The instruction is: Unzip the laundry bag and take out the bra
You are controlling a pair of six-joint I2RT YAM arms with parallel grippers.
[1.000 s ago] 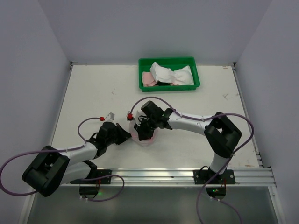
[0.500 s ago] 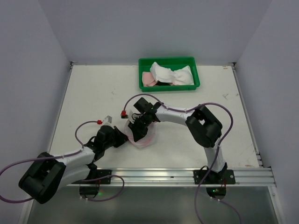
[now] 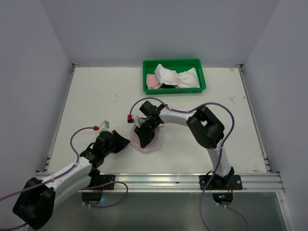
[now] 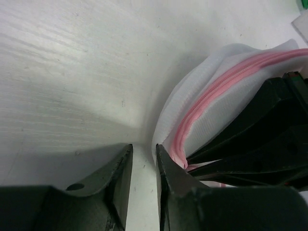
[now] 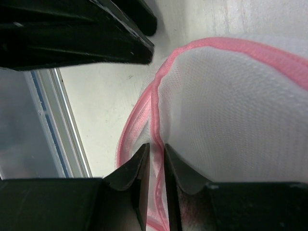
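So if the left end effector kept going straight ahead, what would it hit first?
Probably the laundry bag: the left end effector points at its pink-trimmed edge, apparently just ahead of it.

Top view high over table (image 3: 96,96) — wrist views close on shared laundry bag (image 4: 211,67).

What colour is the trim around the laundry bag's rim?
Pink, on the laundry bag of white mesh; clearest in the right wrist view.
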